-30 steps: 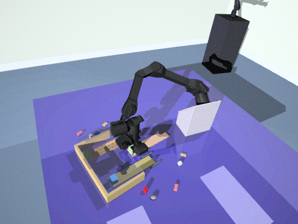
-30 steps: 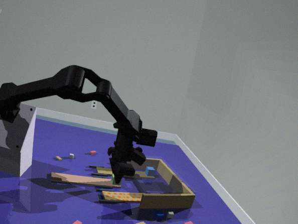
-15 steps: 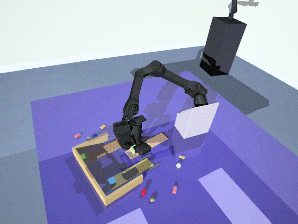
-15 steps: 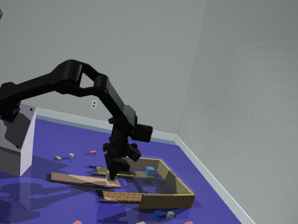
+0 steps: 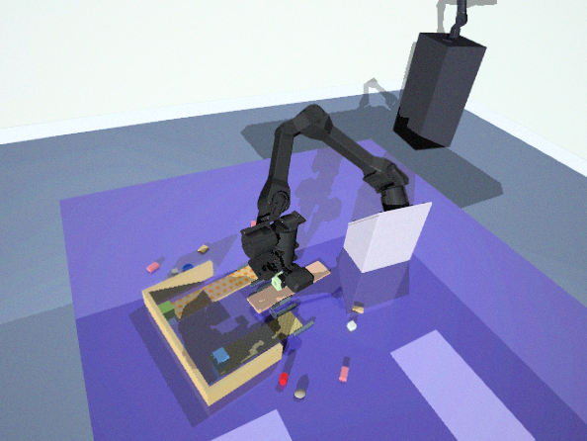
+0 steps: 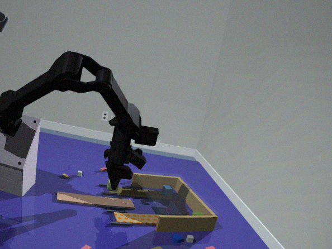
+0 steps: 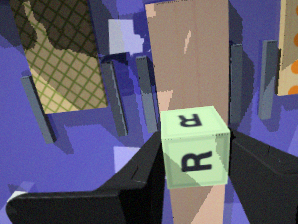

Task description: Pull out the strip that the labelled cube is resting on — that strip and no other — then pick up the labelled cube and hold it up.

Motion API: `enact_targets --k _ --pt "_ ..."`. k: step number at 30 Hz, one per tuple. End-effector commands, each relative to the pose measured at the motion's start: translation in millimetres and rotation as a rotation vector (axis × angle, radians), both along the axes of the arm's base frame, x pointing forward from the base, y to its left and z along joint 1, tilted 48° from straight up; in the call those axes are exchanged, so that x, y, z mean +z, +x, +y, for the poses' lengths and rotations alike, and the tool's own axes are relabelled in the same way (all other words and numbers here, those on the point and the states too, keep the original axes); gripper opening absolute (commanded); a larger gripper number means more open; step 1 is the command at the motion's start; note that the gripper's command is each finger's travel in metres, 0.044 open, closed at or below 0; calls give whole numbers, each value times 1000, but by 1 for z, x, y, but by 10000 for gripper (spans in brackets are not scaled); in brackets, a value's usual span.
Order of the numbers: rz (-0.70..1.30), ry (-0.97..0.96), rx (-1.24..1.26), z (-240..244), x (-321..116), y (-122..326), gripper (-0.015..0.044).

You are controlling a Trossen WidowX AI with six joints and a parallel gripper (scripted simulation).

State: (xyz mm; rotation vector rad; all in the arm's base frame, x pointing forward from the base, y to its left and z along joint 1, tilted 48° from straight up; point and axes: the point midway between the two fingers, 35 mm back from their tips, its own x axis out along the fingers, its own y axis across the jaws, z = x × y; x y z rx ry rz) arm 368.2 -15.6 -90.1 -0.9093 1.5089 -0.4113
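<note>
Open air above the strips (image 5: 289, 287) — tray wall (image 5: 176, 286) nearby.

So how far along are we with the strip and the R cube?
Done: the plain tan strip lies drawn out of the wooden frame. In hand: the pincer is shut on the labelled cube, low over that strip. Left: raising the cube and holding it up.

Cube (image 7: 196, 148) betw. gripper (image 7: 195, 165) fingers
</note>
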Motion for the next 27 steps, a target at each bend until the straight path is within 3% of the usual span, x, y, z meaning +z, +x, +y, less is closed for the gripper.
enact_targets --k 1,18,27 --pt "-5 7 -2 0 3 -9 0" --pt "-2 7 -2 -8 6 -62 0" --pt "-3 9 -2 18 30 -65 0"
